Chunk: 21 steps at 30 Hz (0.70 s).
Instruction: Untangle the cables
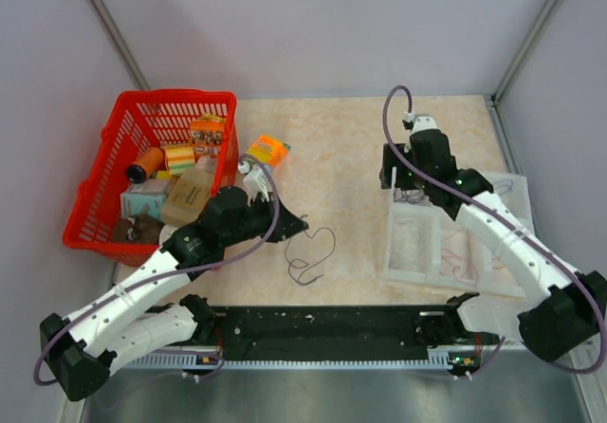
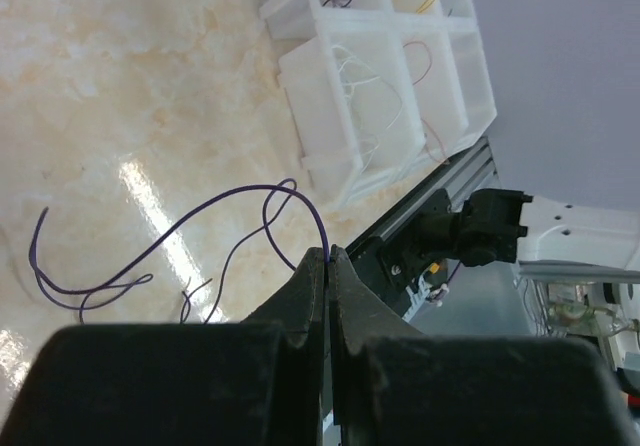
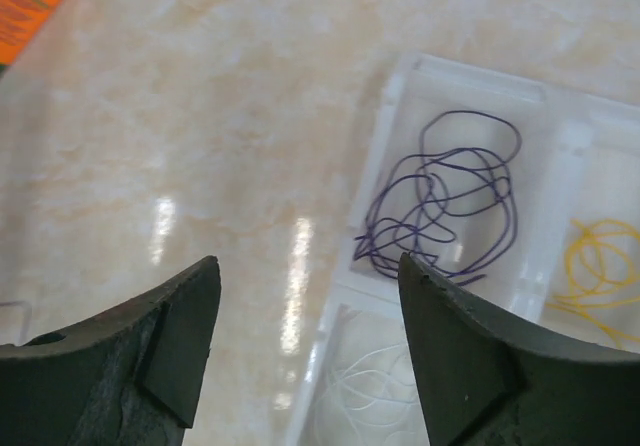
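My left gripper [image 2: 329, 257] is shut on a thin purple cable [image 2: 313, 211], which arcs away from the fingertips and trails in loops over the marble tabletop. From above, the same gripper [image 1: 299, 226] sits just left of dark cable loops [image 1: 316, 252] lying on the table. My right gripper [image 3: 308, 263] stands open with nothing between its fingers, above the left edge of a clear compartment tray [image 3: 470, 66]. One compartment holds a bundle of purple cables [image 3: 440, 181], another holds white cables [image 3: 390, 396], and a third holds yellow ones [image 3: 600, 266].
The clear tray [image 1: 389, 252] sits at the right of the table under the right arm. A red basket [image 1: 100, 191] full of boxes and spools stands at the left. An orange box [image 1: 268, 148] lies beside it. A black rail [image 1: 322, 326] runs along the near edge.
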Each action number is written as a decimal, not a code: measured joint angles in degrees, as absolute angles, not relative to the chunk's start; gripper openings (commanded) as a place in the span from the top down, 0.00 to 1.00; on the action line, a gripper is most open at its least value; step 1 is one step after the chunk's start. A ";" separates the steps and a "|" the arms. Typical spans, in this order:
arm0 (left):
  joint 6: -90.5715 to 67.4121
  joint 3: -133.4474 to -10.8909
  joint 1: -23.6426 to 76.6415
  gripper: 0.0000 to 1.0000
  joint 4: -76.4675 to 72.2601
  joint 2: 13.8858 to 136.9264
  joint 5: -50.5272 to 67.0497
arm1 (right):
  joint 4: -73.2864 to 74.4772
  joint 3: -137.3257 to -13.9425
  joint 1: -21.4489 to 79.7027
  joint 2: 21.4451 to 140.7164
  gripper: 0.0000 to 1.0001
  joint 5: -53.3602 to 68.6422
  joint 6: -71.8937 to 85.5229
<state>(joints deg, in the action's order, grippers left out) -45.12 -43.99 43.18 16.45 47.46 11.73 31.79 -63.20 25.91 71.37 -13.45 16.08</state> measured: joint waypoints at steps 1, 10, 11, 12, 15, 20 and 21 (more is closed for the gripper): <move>-45.12 -43.57 43.18 1.00 15.92 48.90 12.23 | 31.31 -62.57 26.30 69.71 0.25 -11.53 16.40; -44.58 -31.57 43.22 0.61 14.76 55.40 14.66 | 10.28 -41.21 33.82 62.57 0.19 13.52 24.34; -44.31 -31.00 43.22 0.52 15.70 55.05 14.87 | 7.84 -39.57 35.22 63.99 0.19 15.70 25.39; -43.86 -30.85 43.22 0.41 16.75 54.37 15.03 | 5.58 -38.46 36.38 65.63 0.19 17.65 26.46; -41.89 -31.51 43.27 0.27 19.88 49.89 14.28 | 0.84 -37.82 38.79 70.81 0.18 21.26 28.40; -37.91 -39.77 43.27 0.27 26.74 42.74 10.35 | -2.44 -39.00 40.64 75.40 0.17 23.90 28.88; -37.17 -41.69 43.27 0.28 27.27 41.30 9.10 | -1.98 -40.36 41.52 76.73 0.17 23.86 28.42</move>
